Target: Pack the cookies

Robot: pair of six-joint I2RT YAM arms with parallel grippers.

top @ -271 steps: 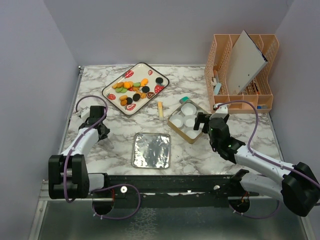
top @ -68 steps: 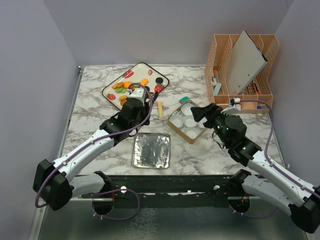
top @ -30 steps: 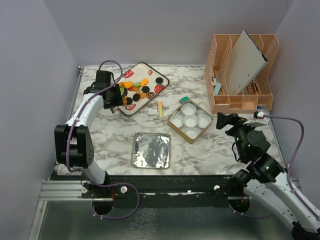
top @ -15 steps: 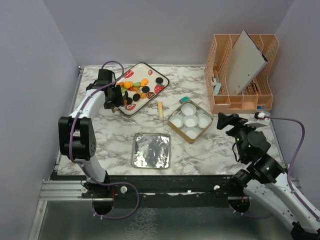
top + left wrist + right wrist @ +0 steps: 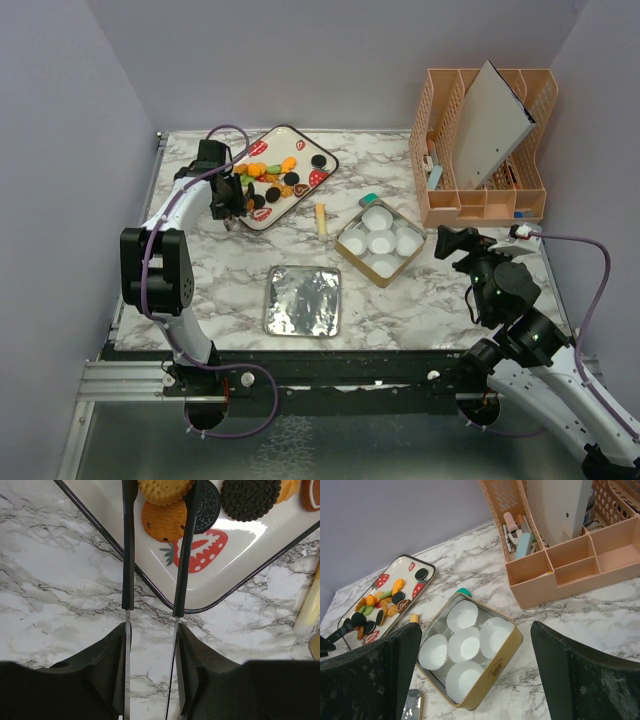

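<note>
The cookies (image 5: 267, 178), small orange, black, green and tan discs, lie on a white strawberry-print tray (image 5: 300, 139) at the back left. My left gripper (image 5: 229, 203) is shut on metal tongs (image 5: 128, 555). The tongs' black tips straddle an orange cookie (image 5: 162, 522) and a tan cookie (image 5: 162, 487), with black cookies (image 5: 250, 497) beside them. My right gripper (image 5: 452, 243) is open and empty, right of the gold tin (image 5: 351, 251). The tin holds several white paper cups (image 5: 465, 645). The cookies also show in the right wrist view (image 5: 372, 602).
The tin's silver lid (image 5: 303, 300) lies flat near the front middle. A yellow stick (image 5: 321, 218) lies between the tray and the tin. A peach desk organiser (image 5: 485, 140) with a white board stands at the back right.
My left gripper came from the table's left side to the tray's near corner and has barely moved in the last second. My right gripper drew back from the tin to its right.
</note>
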